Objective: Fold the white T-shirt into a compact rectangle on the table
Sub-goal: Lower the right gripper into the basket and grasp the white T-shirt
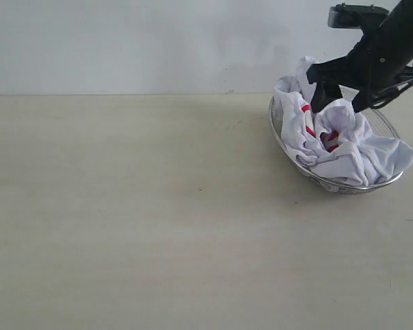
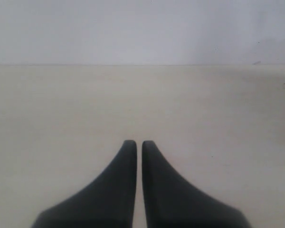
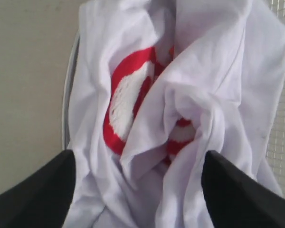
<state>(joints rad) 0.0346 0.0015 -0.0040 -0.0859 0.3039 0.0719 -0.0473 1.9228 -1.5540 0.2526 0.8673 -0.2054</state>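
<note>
Jaws of the right gripper (image 3: pixel 138 154) stand wide apart and clamp nothing. Its two dark fingers (image 3: pixel 33 194) flank a raised fold of the white T-shirt (image 1: pixel 351 148); cloth lies between them but, as far as we can tell, is not pinched. In the exterior view the gripper hangs over the wire-mesh basket (image 1: pixel 383 124), tips down among the upper folds.

Shirt position: crumpled in a heap inside the basket, which sits toward the right and far side of the table (image 1: pixel 124 206) in the exterior view. One flap hangs over the basket's rim. A red-and-white pattern (image 3: pixel 126 104) shows in the creases under the right wrist camera. We read no long axis from the heap, and we cannot pick out a collar, hem or sleeve.

Key relation: the shirt lies straight below the right gripper, so we judge the next move to be a short descent and a close, with no sideways travel. The ridge between the fingers looks the natural pinch.

Left gripper (image 2: pixel 138 142): fingers pressed together, empty, over bare table, no basket in its view. It does not show in the exterior view, so we place it well apart from the shirt. The right arm is the nearer.

Judgement: task at its start; the shirt is not yet on the table and nothing is folded.
</note>
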